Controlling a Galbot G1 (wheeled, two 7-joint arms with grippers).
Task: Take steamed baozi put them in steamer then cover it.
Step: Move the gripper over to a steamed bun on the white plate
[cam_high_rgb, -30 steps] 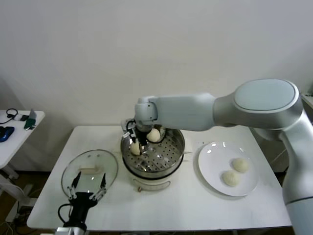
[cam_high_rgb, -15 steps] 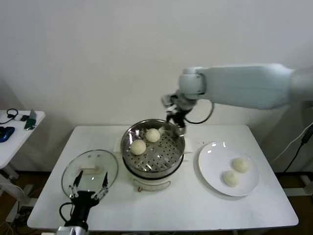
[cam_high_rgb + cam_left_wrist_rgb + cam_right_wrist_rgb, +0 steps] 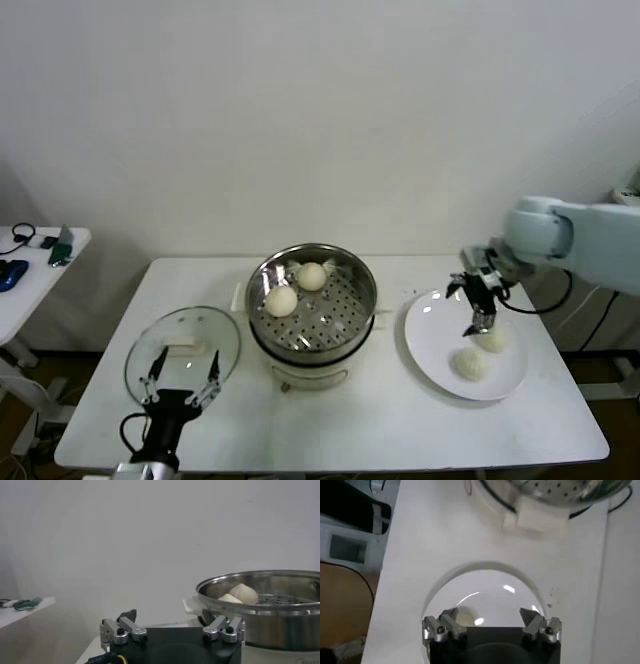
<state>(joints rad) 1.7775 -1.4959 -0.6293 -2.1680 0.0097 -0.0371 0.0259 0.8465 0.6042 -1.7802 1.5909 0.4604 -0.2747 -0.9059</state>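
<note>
Only head cam: right gripper open above plate baozi.

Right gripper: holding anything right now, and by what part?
Nothing. The right gripper is open above the plate, just over a baozi, not gripping it. The left gripper is open too, by the cover.

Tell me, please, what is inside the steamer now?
Inside the steamer, two steamed baozi sit on the perforated tray. The rest of the tray is bare. What lies below the tray cannot be seen.
</note>
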